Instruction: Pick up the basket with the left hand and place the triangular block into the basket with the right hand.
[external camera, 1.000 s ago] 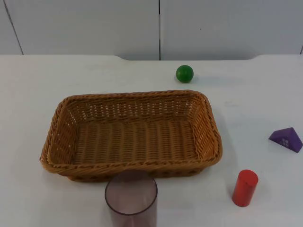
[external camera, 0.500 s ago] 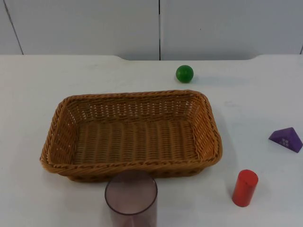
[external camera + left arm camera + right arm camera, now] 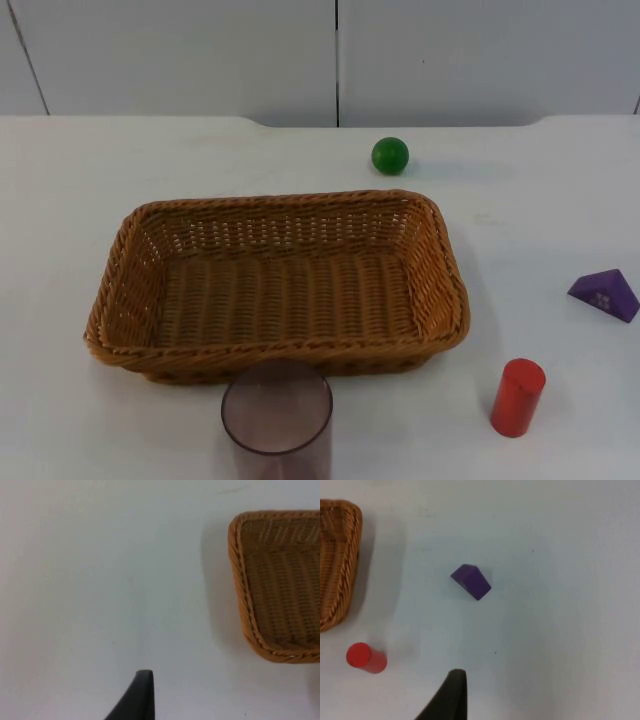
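Note:
An empty brown woven basket rests in the middle of the white table. The purple triangular block lies near the table's right edge, well apart from the basket. In the left wrist view my left gripper hovers over bare table beside the basket, not touching it. In the right wrist view my right gripper hovers over the table short of the block, with a gap between them. One end of the basket also appears there. Neither gripper holds anything.
A green ball sits behind the basket near the grey wall. A red cylinder stands at the front right, also seen as the red cylinder. A translucent purple cup stands right in front of the basket.

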`<action>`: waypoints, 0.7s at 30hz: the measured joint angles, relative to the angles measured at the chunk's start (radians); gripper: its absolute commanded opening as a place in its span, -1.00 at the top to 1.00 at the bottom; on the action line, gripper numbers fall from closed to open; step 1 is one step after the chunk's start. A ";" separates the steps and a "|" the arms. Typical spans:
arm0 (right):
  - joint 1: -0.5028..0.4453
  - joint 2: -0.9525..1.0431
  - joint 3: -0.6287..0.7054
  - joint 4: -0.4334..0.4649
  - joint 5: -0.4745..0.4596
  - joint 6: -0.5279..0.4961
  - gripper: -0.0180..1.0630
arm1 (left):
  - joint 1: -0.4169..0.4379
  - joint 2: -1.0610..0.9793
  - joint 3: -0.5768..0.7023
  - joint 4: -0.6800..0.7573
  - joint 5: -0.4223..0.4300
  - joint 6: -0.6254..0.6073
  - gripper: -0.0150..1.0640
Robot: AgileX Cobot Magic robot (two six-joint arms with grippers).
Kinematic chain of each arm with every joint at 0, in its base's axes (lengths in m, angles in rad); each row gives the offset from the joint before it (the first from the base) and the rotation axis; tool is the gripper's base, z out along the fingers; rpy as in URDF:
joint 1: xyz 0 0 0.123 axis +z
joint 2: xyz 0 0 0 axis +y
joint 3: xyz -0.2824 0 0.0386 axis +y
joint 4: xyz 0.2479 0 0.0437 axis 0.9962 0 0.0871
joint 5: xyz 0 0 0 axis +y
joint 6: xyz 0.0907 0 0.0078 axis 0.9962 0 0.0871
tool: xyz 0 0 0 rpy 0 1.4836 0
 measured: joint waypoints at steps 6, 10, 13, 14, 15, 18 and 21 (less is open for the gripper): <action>0.000 0.081 0.000 0.000 0.000 -0.005 -0.98 | 0.000 0.090 0.000 -0.002 -0.011 0.011 -0.97; 0.000 0.137 0.000 0.000 -0.006 -0.004 -0.98 | 0.000 0.166 -0.001 -0.018 -0.049 0.030 -0.97; 0.000 0.150 0.000 0.000 -0.011 -0.007 -0.98 | 0.000 0.217 -0.001 -0.057 -0.079 0.060 -0.97; 0.000 0.152 0.000 0.000 -0.014 -0.007 -0.98 | 0.000 0.251 -0.001 -0.082 -0.100 0.084 -0.97; 0.000 0.154 0.000 0.000 -0.019 -0.007 -0.98 | 0.000 0.279 -0.002 -0.106 -0.116 0.104 -0.97; 0.000 0.156 0.000 0.000 -0.028 -0.007 -0.98 | 0.000 0.351 -0.011 -0.167 -0.149 0.151 -0.97; 0.000 0.156 0.000 0.000 -0.039 -0.007 -0.98 | 0.000 0.442 -0.038 -0.208 -0.174 0.192 -0.97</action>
